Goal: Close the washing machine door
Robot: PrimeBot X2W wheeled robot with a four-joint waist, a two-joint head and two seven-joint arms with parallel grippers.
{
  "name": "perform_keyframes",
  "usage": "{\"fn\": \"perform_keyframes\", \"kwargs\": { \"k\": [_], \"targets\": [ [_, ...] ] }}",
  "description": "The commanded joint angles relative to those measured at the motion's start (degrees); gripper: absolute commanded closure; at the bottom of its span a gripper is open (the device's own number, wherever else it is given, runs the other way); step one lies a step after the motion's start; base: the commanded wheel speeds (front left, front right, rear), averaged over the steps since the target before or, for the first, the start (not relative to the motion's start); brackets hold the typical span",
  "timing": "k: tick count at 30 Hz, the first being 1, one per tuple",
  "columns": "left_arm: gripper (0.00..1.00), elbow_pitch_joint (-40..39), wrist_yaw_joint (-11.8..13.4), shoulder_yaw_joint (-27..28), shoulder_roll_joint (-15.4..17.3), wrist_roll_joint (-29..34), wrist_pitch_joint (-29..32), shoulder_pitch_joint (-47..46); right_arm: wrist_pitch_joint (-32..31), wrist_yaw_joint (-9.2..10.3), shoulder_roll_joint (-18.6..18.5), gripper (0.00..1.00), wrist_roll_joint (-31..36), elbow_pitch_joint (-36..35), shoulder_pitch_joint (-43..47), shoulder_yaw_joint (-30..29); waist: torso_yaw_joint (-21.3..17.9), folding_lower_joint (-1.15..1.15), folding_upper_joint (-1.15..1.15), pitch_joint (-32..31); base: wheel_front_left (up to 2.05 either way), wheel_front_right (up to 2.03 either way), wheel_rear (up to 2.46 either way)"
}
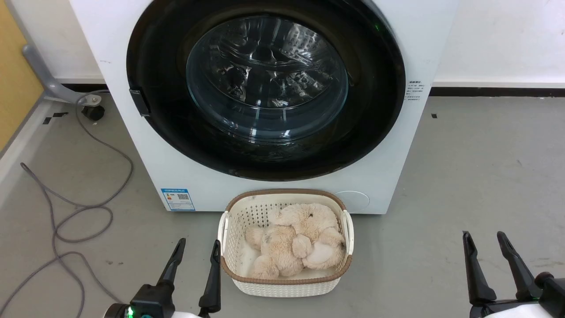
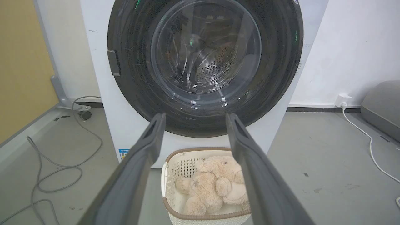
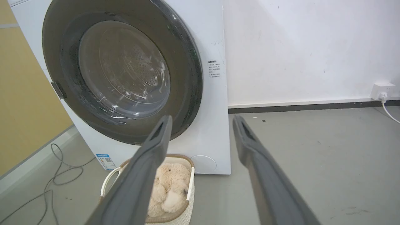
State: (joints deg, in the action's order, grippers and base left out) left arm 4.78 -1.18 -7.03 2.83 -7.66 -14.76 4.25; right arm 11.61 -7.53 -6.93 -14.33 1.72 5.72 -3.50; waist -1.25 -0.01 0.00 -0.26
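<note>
Left pincer (image 1: 199,241) and right pincer (image 1: 483,234) gape, well off washing machine door (image 1: 266,84).

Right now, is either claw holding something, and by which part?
Nothing is held. The left claw and the right claw are both open and empty, away from the washing machine door.

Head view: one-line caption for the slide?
Washing machine door looks shut; left gripper and right gripper open, apart from it; plush-filled basket in front.
</note>
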Motion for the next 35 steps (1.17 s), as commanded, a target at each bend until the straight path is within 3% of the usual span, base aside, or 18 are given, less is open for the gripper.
{"fn": "perform_keyframes", "kwargs": {
  "k": [1,12,13,35],
  "targets": [
    [0.0,0.0,0.2,-0.1,0.0,0.3,-0.2,0.7,-0.3,0.04,0.8,0.0,0.8,-1.1,1.3,-0.4,0.1,0.01,0.0,-0.2,0.0,0.0,0.0],
    [0.0,-0.1,0.2,-0.7,0.0,0.7,-0.2,0.6,-0.2,0.04,0.9,0.0,1.4,-1.3,2.0,-0.3,0.6,0.01,0.0,-0.7,0.0,0.0,0.0],
    [1.0,0.0,0.0,-0.7,0.0,0.5,0.0,0.2,-0.4,0.0,0.6,1.0,1.3,-1.0,1.1,-0.3,0.6,0.01,0.0,-0.7,0.0,0.0,0.0],
    [1.0,-0.8,0.2,0.5,0.0,1.6,2.5,-0.5,-2.2,0.01,1.2,1.0,3.4,-1.0,0.0,0.3,0.7,0.01,0.0,-0.5,0.0,0.0,0.0]
  ]
}}
